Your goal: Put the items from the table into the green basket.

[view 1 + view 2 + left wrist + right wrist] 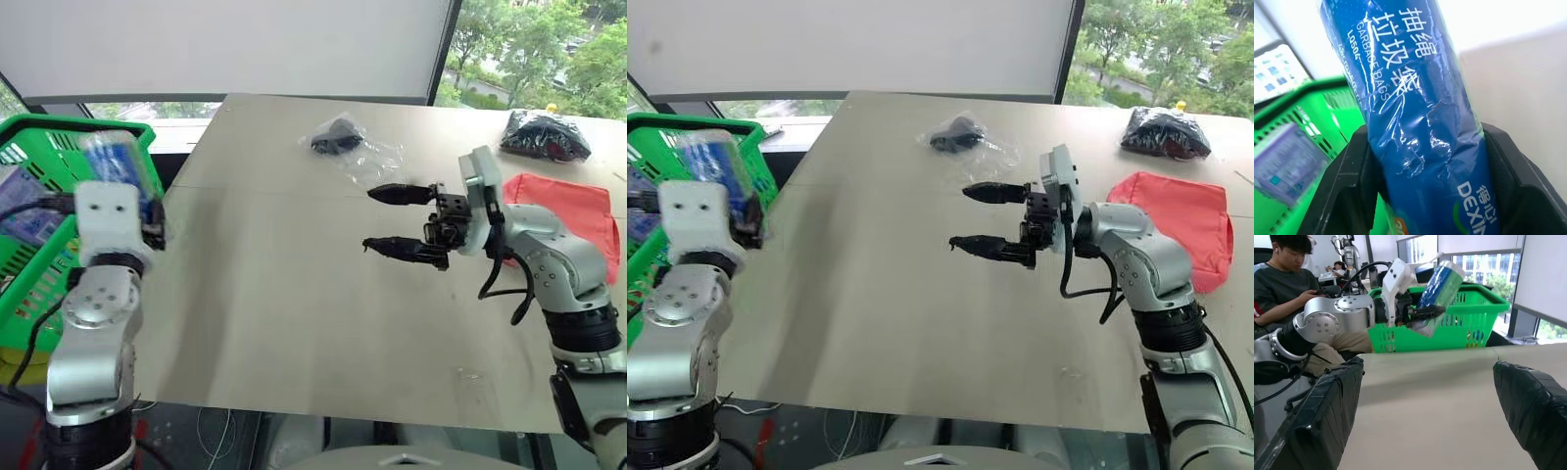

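Observation:
My left gripper (1425, 161) is shut on a blue plastic-wrapped cylinder (118, 162), held upright at the table's left edge beside the green basket (88, 122). A purple-and-white pack (1283, 161) lies inside the basket. My right gripper (368, 218) hangs open over the middle of the table (294, 313), pointing left with nothing between its fingers. A clear bag with a black object (338, 137) lies just beyond it. Behind the right arm rests a red fabric pouch (573, 211), and a black bag (544, 135) sits at the far right.
The basket stands off the table's left side, its rim above the tabletop's level. In the right wrist view a person (1283, 279) sits beyond the left arm, to the left of the basket (1474, 318). A window runs along the far side of the table.

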